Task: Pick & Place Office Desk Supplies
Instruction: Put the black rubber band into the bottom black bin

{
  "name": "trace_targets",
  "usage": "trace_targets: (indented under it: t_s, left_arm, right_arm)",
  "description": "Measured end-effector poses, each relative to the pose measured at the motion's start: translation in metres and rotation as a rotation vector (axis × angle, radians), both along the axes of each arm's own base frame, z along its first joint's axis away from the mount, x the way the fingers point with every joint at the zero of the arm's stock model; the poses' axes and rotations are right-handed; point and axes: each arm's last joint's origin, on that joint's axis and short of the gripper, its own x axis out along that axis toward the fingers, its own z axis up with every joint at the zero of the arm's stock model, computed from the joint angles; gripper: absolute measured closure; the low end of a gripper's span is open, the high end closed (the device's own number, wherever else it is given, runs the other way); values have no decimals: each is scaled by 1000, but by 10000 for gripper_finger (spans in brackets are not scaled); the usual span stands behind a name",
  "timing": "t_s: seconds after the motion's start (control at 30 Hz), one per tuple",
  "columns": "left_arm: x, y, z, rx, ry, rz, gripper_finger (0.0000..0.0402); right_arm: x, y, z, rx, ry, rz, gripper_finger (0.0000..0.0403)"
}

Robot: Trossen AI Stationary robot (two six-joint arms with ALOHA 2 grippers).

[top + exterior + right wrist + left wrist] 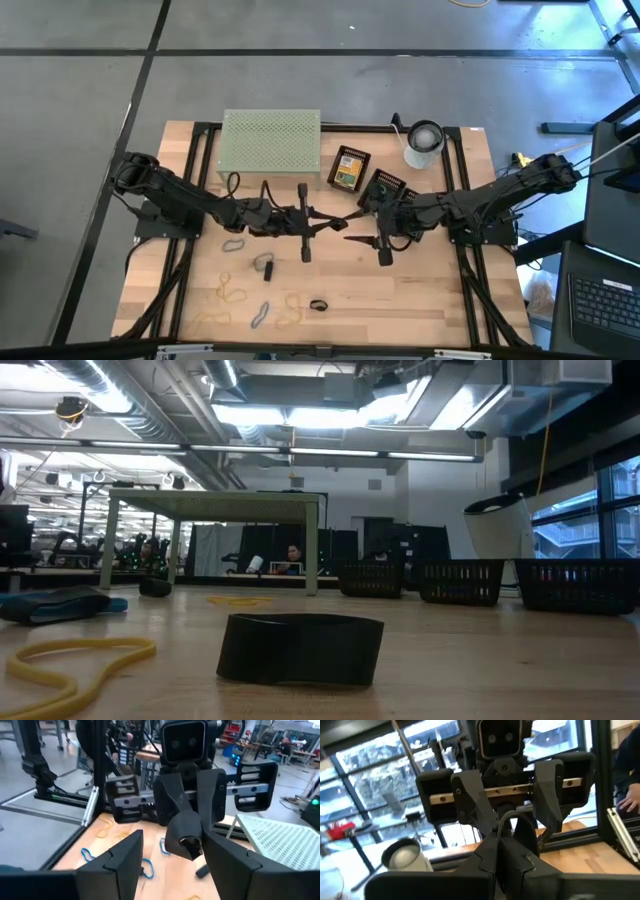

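Observation:
Above the table's middle my two grippers meet tip to tip. My left gripper (338, 222) is shut on a thin dark rubber band (506, 820). My right gripper (352, 236) faces it, open. Its two fingers (127, 862) stand on either side of the left fingertips (187, 840). Loose rubber bands (232, 293) and a small black clip (264, 265) lie flat on the near part of the table. Three black baskets stand near the far edge. In the low view a black band (300, 648) and a yellow band (70, 660) rest on the wood. My left gripper pinches the thin dark rubber band between its two shut fingers, at their tips. A short arc of the band (510, 816) stands up out of the fingertips. The fingers are level and point toward the table's right, and the band is lifted clear of the table.
A pale green perforated rack (270, 140) stands at the far edge, with a white cup (423, 143) to its right. Black frame rails (190, 200) run along both sides of the table. A person's hand (630, 800) shows beyond the table in the left wrist view.

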Motion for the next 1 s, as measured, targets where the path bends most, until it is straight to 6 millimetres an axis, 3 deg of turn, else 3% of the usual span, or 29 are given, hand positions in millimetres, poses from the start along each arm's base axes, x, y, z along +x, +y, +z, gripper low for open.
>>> trace_targets:
  t_s: [0.2,0.67,1.0]
  left_arm:
    - [0,0,2,43,-15,1,397]
    - [0,-1,-2,-75,8,-1,395]
    - [-2,-11,-2,-25,19,-1,396]
  right_arm:
    - [0,0,1,1,-3,-1,197]
    - [1,-3,-2,-45,5,-114,198]
    - [1,-4,-4,-84,22,-141,226]
